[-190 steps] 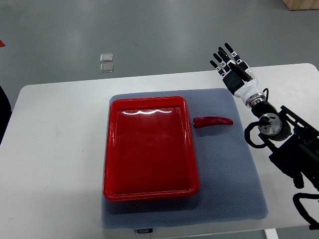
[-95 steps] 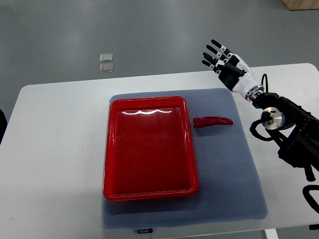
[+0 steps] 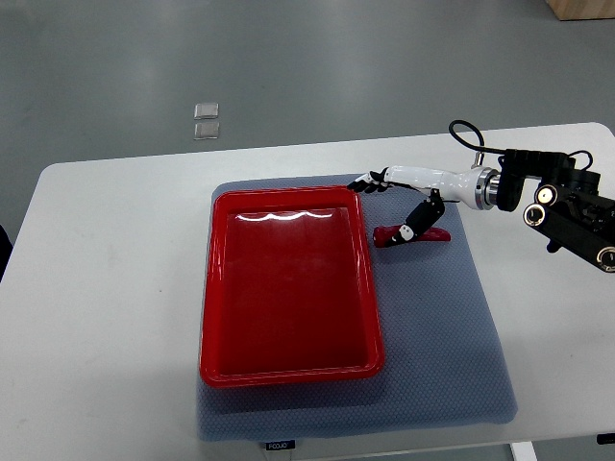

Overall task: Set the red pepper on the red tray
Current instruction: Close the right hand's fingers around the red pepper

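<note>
A red pepper lies on the grey mat just right of the red tray, its stem end toward the tray. My right hand reaches in from the right edge and hovers low over the pepper's left end. Its fingers stretch out past the tray's top right corner, and the thumb points down onto the pepper. The hand is open and nothing is grasped. The tray is empty. The left arm does not show.
The grey mat covers the middle of a white table. Two small clear squares lie on the floor beyond the table's far edge.
The right hand swung down from raised above the table's far right to low over the pepper, fingers now pointing left. The pepper and tray have not moved.
</note>
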### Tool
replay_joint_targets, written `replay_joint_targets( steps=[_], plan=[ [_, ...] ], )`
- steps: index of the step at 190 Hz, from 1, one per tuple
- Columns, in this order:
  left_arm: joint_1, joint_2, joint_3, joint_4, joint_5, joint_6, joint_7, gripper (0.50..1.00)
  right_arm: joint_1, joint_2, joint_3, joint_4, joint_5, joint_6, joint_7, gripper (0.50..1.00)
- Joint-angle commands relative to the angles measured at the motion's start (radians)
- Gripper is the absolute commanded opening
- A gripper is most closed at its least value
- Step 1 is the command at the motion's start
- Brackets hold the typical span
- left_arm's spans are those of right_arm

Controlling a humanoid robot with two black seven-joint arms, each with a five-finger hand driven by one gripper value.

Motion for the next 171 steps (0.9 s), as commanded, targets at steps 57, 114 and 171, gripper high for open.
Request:
replay_joint_targets(
  steps=[57,114,171],
  plan=[
    [0.002,0.000,0.000,0.002,-0.001,0.000,0.000,1.000,-0.033,0.010,-0.050,-0.017,-0.014,-0.113,-0.009,0.905],
    [0.003,0.000,0.000,0.002,-0.001,0.000,0.000,1.000,-0.030,0.005,-0.098,-0.042,-0.054,-0.140,-0.026,0.885],
    [0.005,0.000,0.000,0.002,0.001,0.000,0.000,1.000,-0.032,0.007,-0.099,-0.055,-0.055,-0.142,-0.027,0.599]
  ],
)
